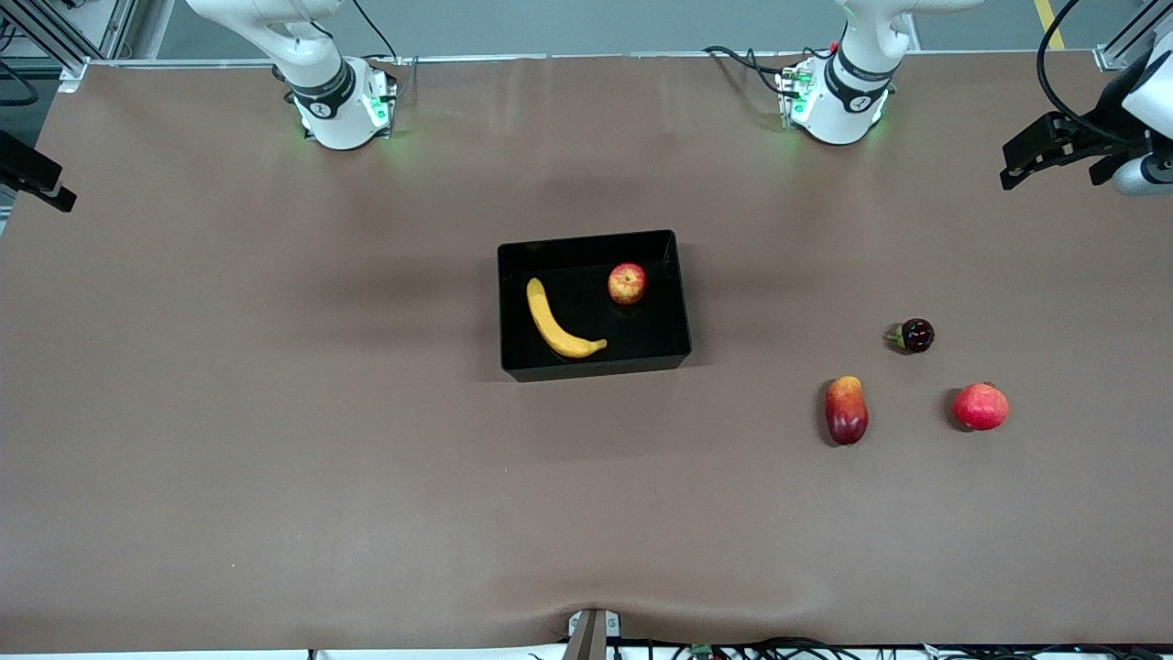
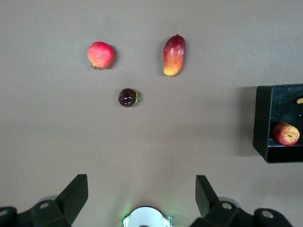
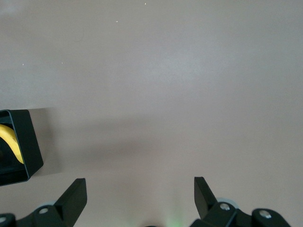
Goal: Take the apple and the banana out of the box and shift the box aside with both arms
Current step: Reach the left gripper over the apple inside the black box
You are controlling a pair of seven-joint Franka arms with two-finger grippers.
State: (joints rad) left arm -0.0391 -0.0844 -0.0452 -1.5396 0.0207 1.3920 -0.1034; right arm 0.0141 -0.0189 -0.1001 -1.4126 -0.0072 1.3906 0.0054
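Note:
The black box (image 1: pixel 591 243) stands at the middle of the table. The yellow banana (image 1: pixel 559 321) and the red apple (image 1: pixel 627 283) lie inside it, apart from each other. My left gripper (image 2: pixel 142 194) is open and empty, high over the table's left-arm end (image 1: pixel 1035 163). Its view shows one end of the box (image 2: pixel 262 123) with the apple (image 2: pixel 285 134) in it. My right gripper (image 3: pixel 140 194) is open and empty over bare table at the right arm's end (image 1: pixel 41 183). Its view shows a box corner (image 3: pixel 28 142) and part of the banana (image 3: pixel 10 141).
A red-orange mango (image 1: pixel 846 410), a red pomegranate (image 1: pixel 981 406) and a small dark glossy fruit (image 1: pixel 915 335) lie on the table toward the left arm's end, nearer the front camera than the box. They also show in the left wrist view: mango (image 2: pixel 174 55), pomegranate (image 2: pixel 100 54), dark fruit (image 2: pixel 127 97).

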